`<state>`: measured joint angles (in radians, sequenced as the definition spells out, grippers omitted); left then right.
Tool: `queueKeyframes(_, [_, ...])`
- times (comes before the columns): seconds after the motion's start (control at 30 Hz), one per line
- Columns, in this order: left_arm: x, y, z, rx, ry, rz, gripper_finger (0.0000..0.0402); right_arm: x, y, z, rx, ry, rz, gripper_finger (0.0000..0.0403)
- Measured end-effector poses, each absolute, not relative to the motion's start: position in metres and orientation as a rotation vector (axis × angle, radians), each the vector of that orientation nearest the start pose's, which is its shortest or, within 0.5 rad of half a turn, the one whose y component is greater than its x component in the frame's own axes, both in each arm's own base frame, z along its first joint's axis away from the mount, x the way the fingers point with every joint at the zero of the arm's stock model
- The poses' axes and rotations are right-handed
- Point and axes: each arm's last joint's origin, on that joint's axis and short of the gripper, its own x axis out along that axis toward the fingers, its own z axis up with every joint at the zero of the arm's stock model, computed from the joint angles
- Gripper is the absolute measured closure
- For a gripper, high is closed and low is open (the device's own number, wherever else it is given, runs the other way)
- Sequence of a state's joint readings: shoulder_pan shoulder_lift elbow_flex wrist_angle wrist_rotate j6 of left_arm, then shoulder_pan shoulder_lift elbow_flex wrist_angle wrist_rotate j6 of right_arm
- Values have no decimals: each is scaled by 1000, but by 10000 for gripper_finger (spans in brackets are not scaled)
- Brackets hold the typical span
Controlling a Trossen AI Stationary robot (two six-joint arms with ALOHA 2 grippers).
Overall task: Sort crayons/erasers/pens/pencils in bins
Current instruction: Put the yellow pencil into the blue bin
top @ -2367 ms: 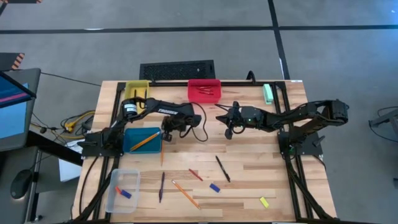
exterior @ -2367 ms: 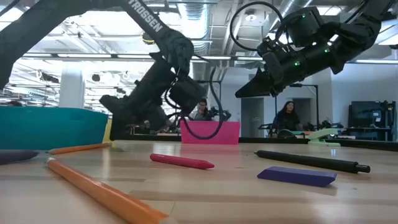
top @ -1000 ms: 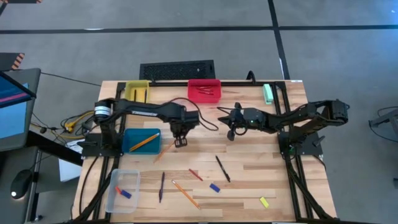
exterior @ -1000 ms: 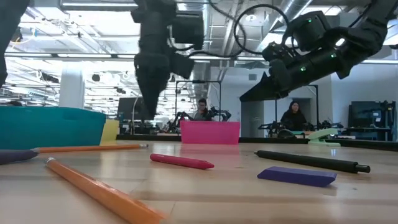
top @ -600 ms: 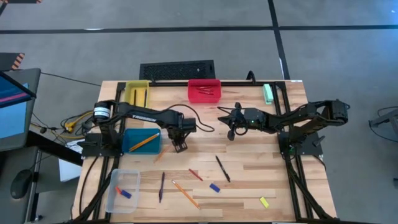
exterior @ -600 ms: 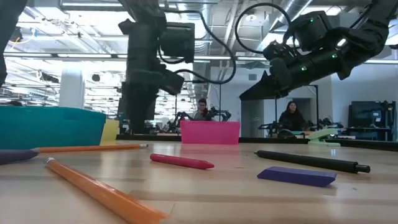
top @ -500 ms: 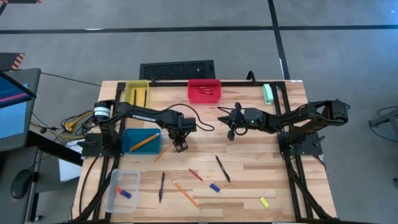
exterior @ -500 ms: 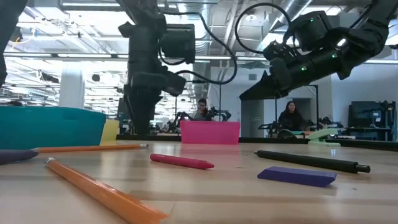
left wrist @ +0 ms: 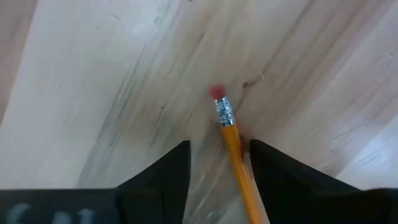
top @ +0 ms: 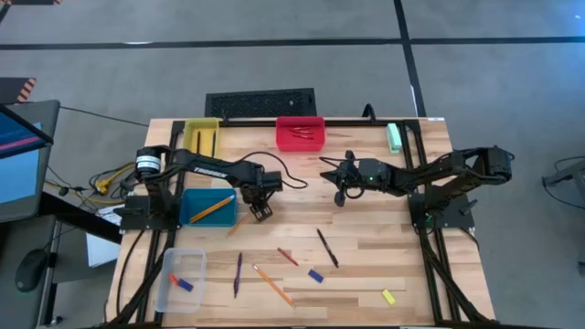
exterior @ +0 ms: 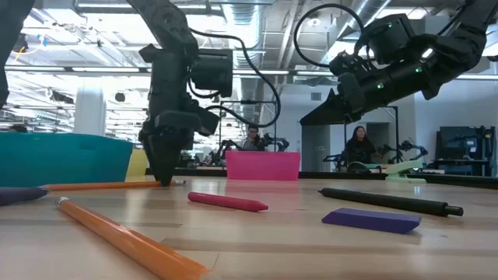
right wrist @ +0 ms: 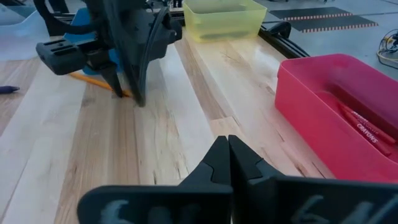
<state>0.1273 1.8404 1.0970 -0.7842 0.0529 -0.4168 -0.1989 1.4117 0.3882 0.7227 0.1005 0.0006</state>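
An orange pencil lies flat on the table beside the teal bin, which holds another pencil. My left gripper points down over it, open. In the left wrist view its fingers stand on either side of the pencil just behind the eraser end, one finger close against it. In the low view its fingertips reach down to the tabletop. My right gripper hangs shut above the middle of the table, holding nothing. The red bin holds crayons; the clear bin holds erasers.
A yellow bin stands at the far left. Toward the near edge lie a second pencil, a black pen, a purple pen, a crayon, a blue eraser and a yellow eraser.
My left gripper has come down to the tabletop and shifted a little toward the table's near edge, onto the pencil's eraser end, and its fingers have spread apart. The pencil has turned on the table.
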Motion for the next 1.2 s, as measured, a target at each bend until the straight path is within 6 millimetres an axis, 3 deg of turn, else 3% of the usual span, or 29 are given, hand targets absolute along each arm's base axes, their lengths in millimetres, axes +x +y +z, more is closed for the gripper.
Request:
queueKeyframes(0.23, [309, 40, 134, -404, 1497, 351, 283, 244, -52, 158, 16, 297, -297, 403])
queueKeyframes(0.6, [315, 40, 135, -348, 1478, 241, 386, 244, -52, 158, 16, 297, -297, 403])
queueKeyframes(1.2, [348, 35, 166, -325, 1309, 122, 389, 244, -52, 157, 15, 305, -297, 403])
